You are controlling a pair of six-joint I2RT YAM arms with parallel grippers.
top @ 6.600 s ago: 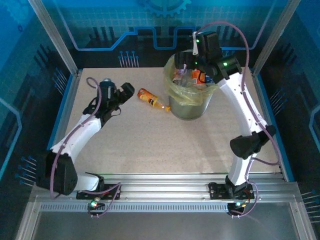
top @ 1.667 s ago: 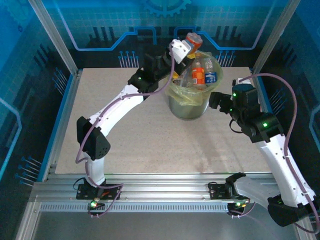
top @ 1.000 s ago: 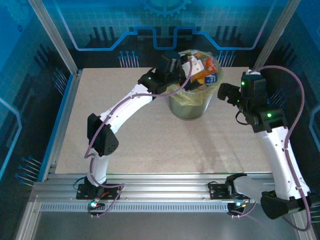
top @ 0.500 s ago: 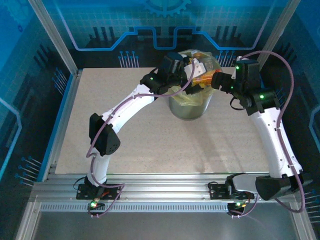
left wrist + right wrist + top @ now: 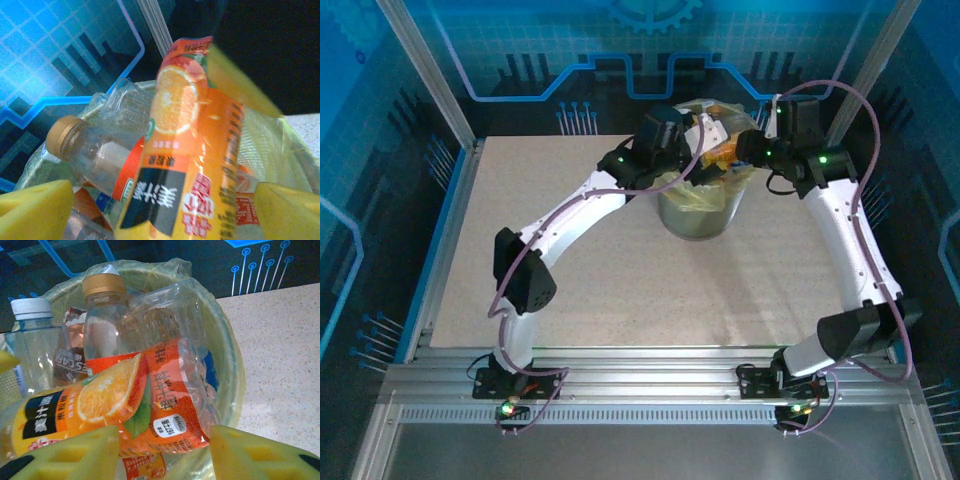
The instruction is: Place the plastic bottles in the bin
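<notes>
Speckled beige tbl [image 5: 620, 290], bin [image 5: 695, 218] far-centre; blue circuit-print walls [image 5: 520, 50].

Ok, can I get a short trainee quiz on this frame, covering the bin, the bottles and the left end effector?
1. True or false: the bin lies tipped on its side.
2. What colour is the cap of the clear bottle behind the orange-label bottle? A gold, B green, C black.
3. Fill in: the left end effector hangs over the bin with its fingers ____.
Key: 1 false, it stands upright. 2 A. 3 open.
</notes>
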